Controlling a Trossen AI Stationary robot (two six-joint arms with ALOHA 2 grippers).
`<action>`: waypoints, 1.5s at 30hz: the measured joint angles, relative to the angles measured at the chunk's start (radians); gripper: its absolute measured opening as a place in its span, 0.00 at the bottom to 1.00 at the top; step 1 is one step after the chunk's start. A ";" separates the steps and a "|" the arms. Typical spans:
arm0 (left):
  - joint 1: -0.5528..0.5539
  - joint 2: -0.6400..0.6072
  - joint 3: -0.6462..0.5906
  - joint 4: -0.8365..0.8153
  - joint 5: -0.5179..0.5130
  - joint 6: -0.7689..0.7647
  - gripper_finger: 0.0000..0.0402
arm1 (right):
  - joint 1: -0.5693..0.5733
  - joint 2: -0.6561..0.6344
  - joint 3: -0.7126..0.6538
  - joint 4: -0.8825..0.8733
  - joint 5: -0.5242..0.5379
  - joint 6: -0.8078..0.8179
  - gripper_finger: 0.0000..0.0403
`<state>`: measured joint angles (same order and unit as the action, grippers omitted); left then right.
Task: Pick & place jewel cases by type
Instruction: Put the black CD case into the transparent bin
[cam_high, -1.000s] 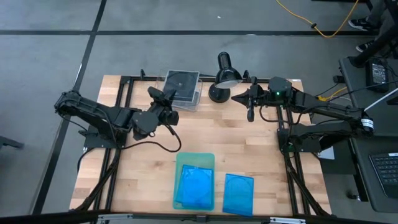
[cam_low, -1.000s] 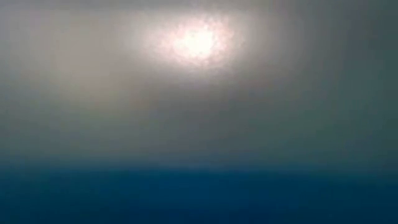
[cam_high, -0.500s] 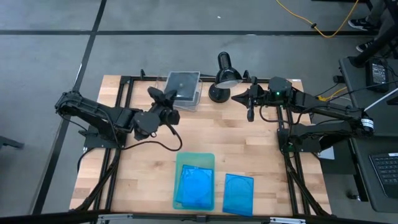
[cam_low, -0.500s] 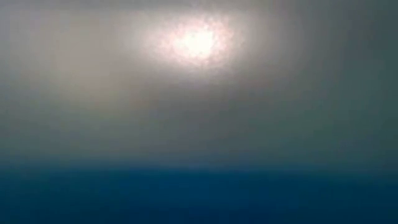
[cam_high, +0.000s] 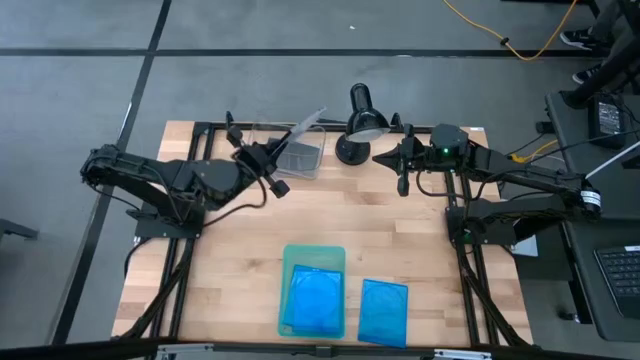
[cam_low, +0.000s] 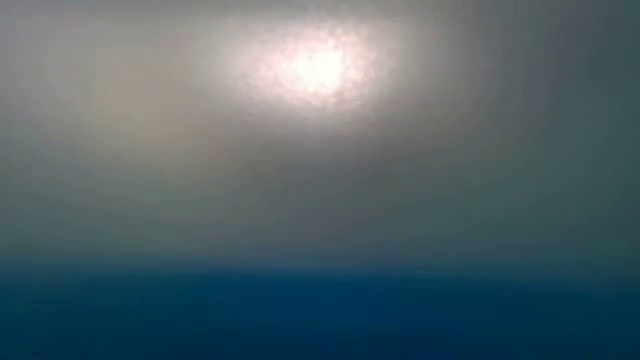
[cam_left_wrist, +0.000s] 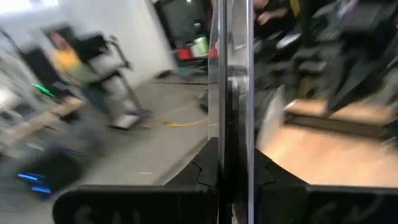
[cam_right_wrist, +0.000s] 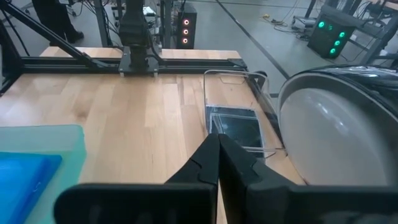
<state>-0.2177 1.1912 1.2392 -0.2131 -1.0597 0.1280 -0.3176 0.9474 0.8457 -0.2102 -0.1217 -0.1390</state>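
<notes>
the left gripper (cam_high: 275, 160) sits at the far left-centre of the table (cam_high: 240, 250), just beside the clear plastic bin (cam_high: 300, 160). its fingers are clamped on a grey jewel case (cam_high: 305, 128), which it holds tipped up on edge, slanting over the bin. the left wrist view shows that case (cam_left_wrist: 235, 93) edge-on, a thin upright strip pinched between the two dark fingers. inside the bin at least one more dark jewel case (cam_right_wrist: 238, 130) lies flat, seen clearly in the right wrist view; i cannot tell how many are stacked there.

nearer the front edge, in the middle, the pale-green tray (cam_high: 313, 258) lies flat with a blue jewel case (cam_high: 312, 300) resting in it; whether more than one lies there is unclear. just to its right, apart from the tray and directly on the wood, lies another blue jewel case (cam_high: 383, 310).

at the far edge, right of the bin, stands a black desk lamp (cam_high: 362, 122); its pale shade fills the side of the right wrist view.

the right gripper (cam_high: 402, 172) hovers beside the lamp near the far right of the table, its fingers (cam_right_wrist: 205, 163) pressed together and holding nothing.

the low view shows only a blurred glow over a blue band.
</notes>
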 joint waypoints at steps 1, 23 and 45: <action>0.010 -0.008 0.000 0.000 0.038 -0.052 0.03 | 0.000 0.000 0.000 -0.001 0.000 0.000 0.01; 0.185 -0.067 0.000 0.006 0.651 -0.832 0.03 | 0.000 0.000 0.000 -0.005 -0.002 -0.026 0.01; 0.509 -0.094 -0.102 -0.337 0.712 -0.859 0.03 | 0.000 0.000 -0.001 -0.050 -0.004 -0.095 0.01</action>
<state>0.2914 1.0976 1.1370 -0.5497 -0.3472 -0.7305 -0.3180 0.9474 0.8452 -0.2600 -0.1253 -0.2336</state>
